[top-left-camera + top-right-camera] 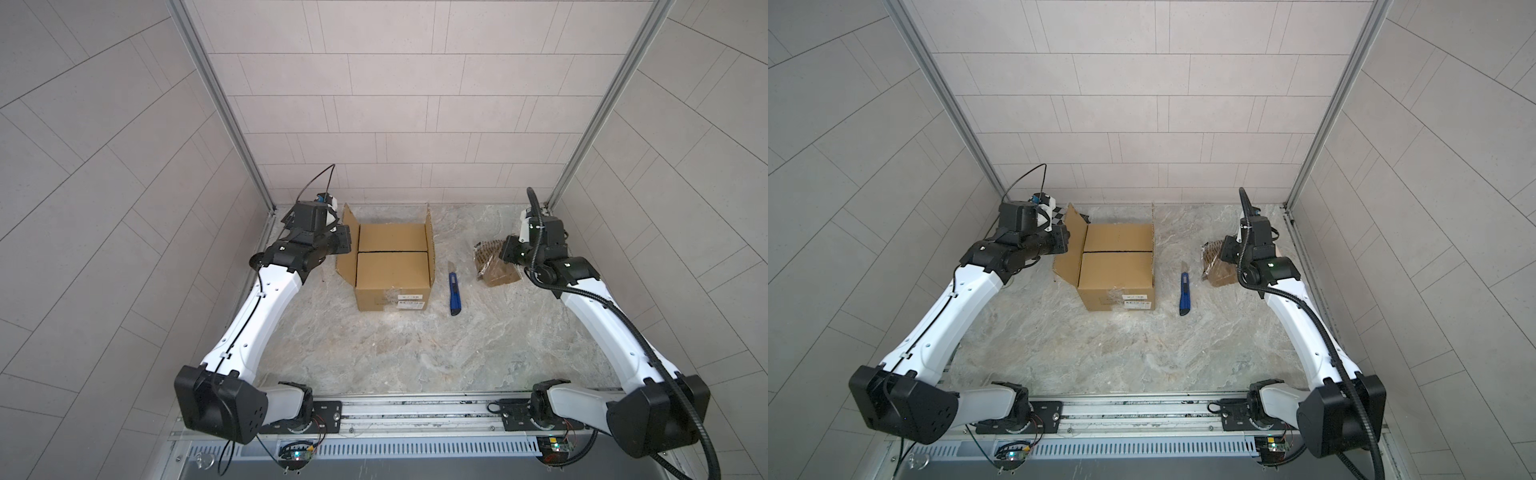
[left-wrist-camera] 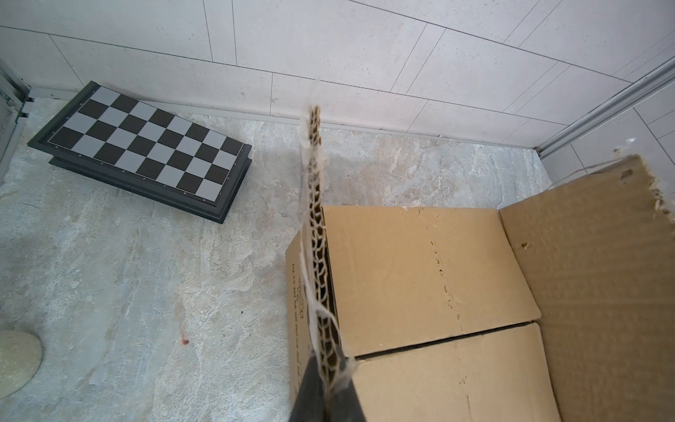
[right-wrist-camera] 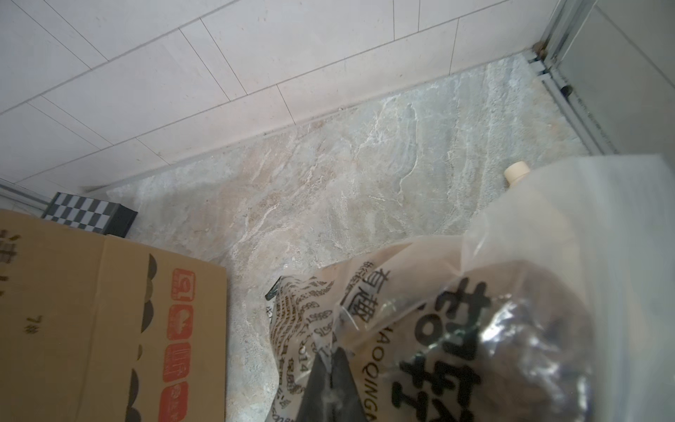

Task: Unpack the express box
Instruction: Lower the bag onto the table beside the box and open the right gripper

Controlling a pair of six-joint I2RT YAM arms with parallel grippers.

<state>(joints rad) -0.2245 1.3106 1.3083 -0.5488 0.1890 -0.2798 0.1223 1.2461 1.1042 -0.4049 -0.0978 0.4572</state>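
express box (image 1: 392,266) | label (image 1: 409,302) faces front | left hand (image 2: 327,372) grips flap (image 2: 314,219) | right hand (image 3: 330,369) grips bag (image 3: 401,292)

Both top views look down from high over the near edge of the table (image 1: 374,353) toward the back wall (image 1: 395,124), taking in all of it. The left wrist camera sits close over the box (image 2: 420,274), the right close over a bag (image 3: 401,292); both face the back wall, sharing box and checkerboard (image 2: 142,146).

I'm seeing the express box (image 1: 392,266) showing brown with black print, the knife (image 1: 454,293) blue and black, the board (image 2: 146,146) checkered black-and-white, the bag (image 3: 401,285) clear with black lettering.
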